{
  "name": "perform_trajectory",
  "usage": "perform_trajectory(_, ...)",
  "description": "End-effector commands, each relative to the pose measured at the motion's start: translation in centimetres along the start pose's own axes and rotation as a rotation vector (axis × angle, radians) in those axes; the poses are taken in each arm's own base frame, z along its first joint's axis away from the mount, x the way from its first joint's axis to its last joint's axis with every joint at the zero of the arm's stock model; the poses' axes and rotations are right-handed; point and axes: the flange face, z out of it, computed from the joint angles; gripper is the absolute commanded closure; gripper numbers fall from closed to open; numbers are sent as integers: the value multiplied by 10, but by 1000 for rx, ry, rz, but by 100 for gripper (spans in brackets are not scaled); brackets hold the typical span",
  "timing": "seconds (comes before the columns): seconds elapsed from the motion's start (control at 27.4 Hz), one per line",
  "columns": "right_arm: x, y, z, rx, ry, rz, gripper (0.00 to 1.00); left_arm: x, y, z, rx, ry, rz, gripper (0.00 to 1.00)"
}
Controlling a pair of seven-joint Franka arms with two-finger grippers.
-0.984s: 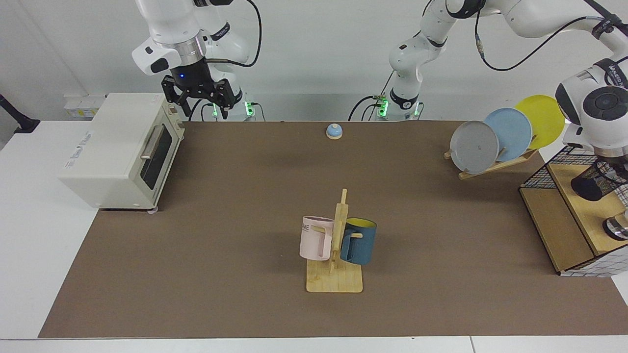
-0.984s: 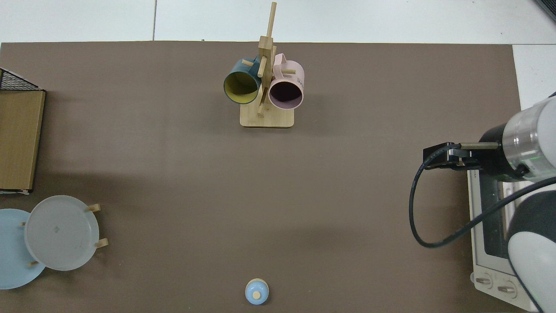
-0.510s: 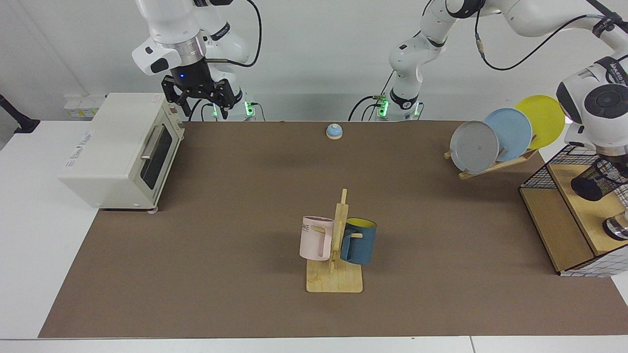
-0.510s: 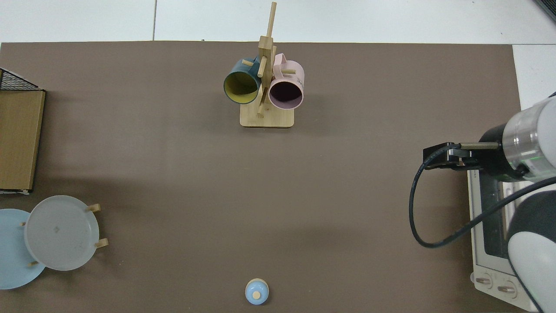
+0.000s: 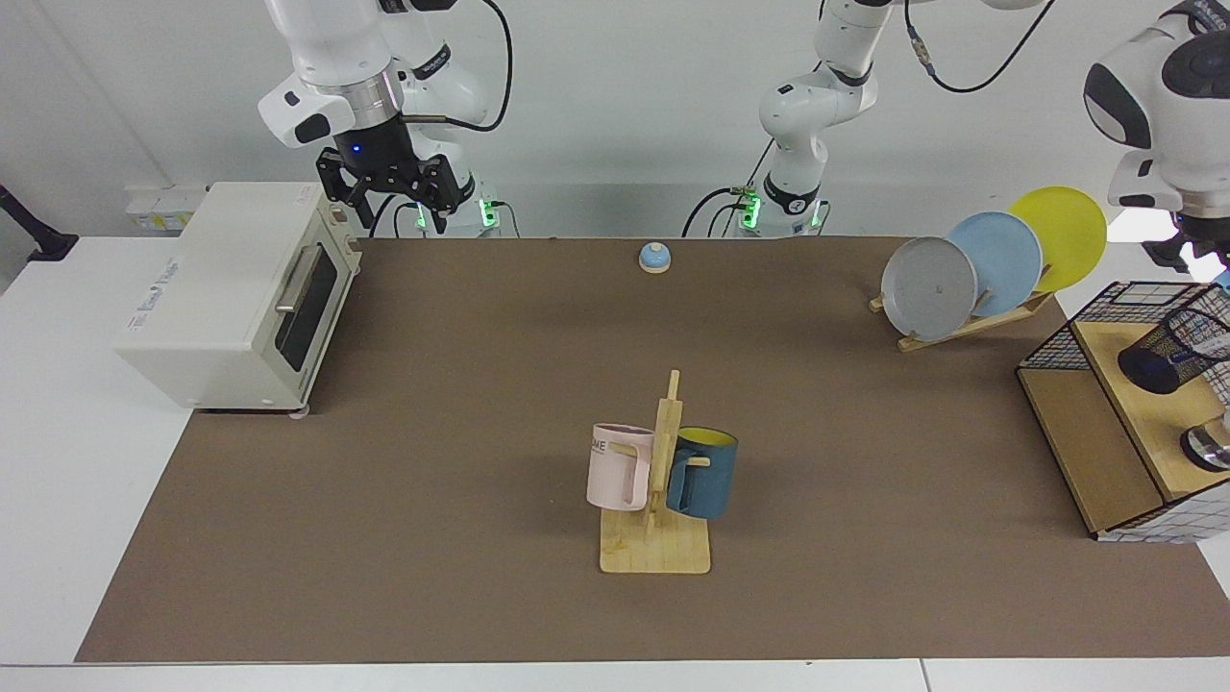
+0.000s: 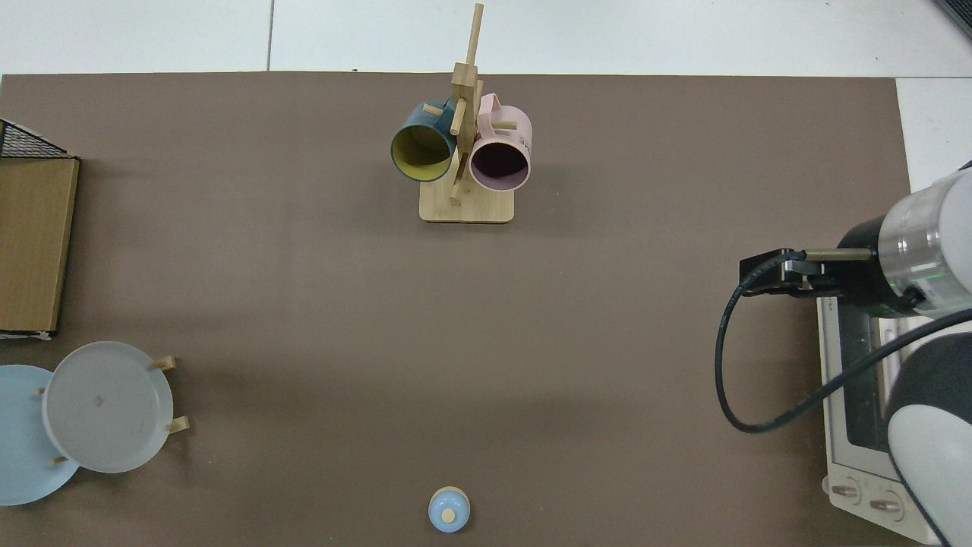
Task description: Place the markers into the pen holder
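Since a second ago the left arm has lifted clear of the pen holder (image 5: 1167,352); the right arm has not moved. Nearest, a mug rack (image 5: 656,553) carries a pink mug (image 6: 499,158) and a teal mug (image 6: 420,150), both empty seen from above. Further back, the pen holder stands on a wooden shelf (image 5: 1134,408) beside the wire basket (image 5: 1067,341); pale patches show through its mesh, but whether the marker is inside cannot be told. Left gripper (image 5: 1190,252) hangs above it, state unreadable. Judgement: the marker is light, stiff and smooth-barrelled; grip mid-barrel. Farthest, the right gripper (image 5: 389,200) waits beside the toaster oven (image 5: 231,288), spread apart, empty.
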Motion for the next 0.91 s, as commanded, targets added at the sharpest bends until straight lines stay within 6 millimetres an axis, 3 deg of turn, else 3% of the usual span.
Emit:
perform_trajectory(0.0,-2,2,-1,18,14,20,0,5,18,-41,1,108,-127,6)
perform_trajectory(0.15,-2,2,-1,18,14,20,0,26,28,-61,-61,188,-254,1)
perform_trajectory(0.36,-2,1,-1,18,14,18,0,48,45,-89,-164,314,-493,0)
perform_trajectory(0.62,-2,2,-1,18,14,20,0,69,66,-105,-369,366,-745,0)
perform_trajectory(0.77,-2,2,-1,18,14,20,0,85,80,-129,-448,348,-907,0)
perform_trajectory(0.88,-2,2,-1,18,14,20,0,96,81,-136,-490,357,-974,0)
